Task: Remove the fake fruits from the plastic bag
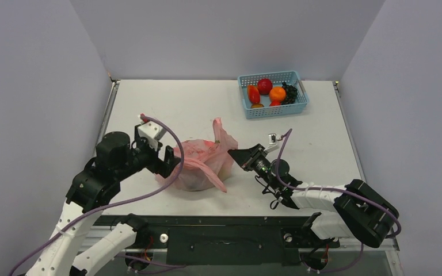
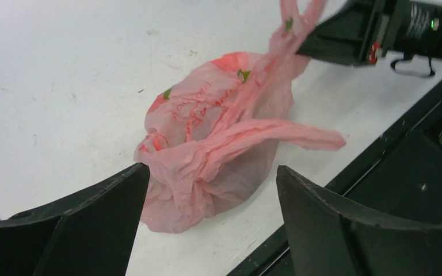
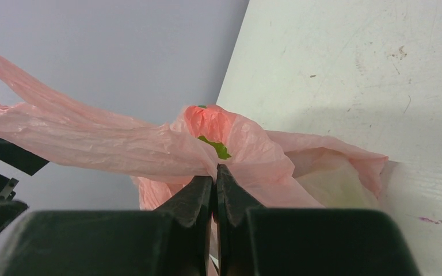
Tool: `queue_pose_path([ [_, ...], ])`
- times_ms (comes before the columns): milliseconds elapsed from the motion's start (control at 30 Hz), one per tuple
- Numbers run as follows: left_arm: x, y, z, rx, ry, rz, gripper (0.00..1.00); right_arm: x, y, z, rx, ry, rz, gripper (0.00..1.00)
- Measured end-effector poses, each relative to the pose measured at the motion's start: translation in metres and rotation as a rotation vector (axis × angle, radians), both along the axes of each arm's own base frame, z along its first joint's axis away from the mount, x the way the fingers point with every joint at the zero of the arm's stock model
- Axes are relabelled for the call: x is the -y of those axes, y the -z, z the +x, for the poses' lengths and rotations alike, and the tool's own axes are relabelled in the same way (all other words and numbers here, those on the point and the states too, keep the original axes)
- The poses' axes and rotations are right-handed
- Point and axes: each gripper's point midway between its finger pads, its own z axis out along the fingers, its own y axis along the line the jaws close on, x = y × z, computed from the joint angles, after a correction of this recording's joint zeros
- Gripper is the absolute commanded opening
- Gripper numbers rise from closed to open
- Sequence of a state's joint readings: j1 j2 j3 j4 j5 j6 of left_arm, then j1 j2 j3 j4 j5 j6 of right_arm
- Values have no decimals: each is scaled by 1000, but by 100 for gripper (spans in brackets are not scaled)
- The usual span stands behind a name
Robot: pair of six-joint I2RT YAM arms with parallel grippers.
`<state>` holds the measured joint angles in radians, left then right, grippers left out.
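Plastic bag point(image 1: 198, 168) lies slumped, long axis running left to right, one handle rising rightward. The right gripper point(image 1: 234, 153) is clamped on that handle. The left gripper point(image 1: 171, 163), jaws apart, sits at the bag's left end. Blue basket point(image 1: 273, 111) stands well beyond, to the right.

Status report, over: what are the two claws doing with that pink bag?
Right gripper shut on bag. Left gripper open at bag, not gripping. Basket far off, no obstacle.
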<state>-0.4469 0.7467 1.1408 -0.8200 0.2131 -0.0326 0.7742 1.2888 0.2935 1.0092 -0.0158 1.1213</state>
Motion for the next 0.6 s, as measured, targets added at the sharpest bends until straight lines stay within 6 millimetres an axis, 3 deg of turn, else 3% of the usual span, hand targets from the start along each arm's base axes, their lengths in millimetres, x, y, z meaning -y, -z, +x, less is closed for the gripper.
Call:
queue_pose_path([
  [167, 14, 31, -12, 113, 179, 213, 85, -3, 8, 6, -20, -18, -17, 0],
  [300, 46, 48, -17, 231, 358, 425, 86, -3, 4, 11, -17, -24, -8, 0],
  [433, 83, 81, -10, 274, 494, 649, 85, -4, 0, 13, -15, -33, 1, 0],
  [600, 93, 124, 5, 254, 586, 898, 83, -3, 0, 13, -16, -37, 2, 0],
])
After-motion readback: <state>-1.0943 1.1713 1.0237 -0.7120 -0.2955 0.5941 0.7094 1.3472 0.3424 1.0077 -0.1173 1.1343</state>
